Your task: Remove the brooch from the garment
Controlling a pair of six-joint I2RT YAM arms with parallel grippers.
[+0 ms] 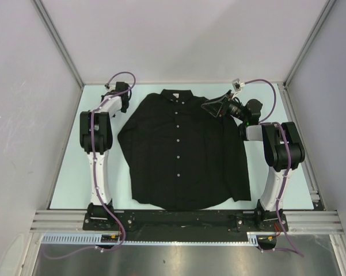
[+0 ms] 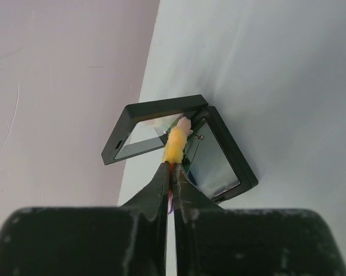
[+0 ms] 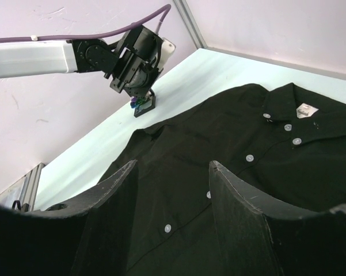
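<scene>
Now | we see the left gripper (image 2: 174, 168) pinched shut on the brooch (image 2: 175, 145), at an open black frame case (image 2: 155, 110) | right gripper (image 3: 173, 167) parted, empty, above the garment (image 1: 184, 155) | garment flat on the surface (image 1: 69, 172), brooch off it.

The garment (image 1: 184, 155) lies flat on the middle of the table (image 1: 69, 172); an open case (image 2: 219, 167) sits at the far left corner, the brooch (image 2: 175, 146) just above it

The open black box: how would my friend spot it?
Find the big black button-up shirt on the pale table. By its shoulder on the left arm's side, the left gripper pinches a yellow-edged brooch. Under that sits the square black frame case, the only thing hinged open with clear panes.
</scene>
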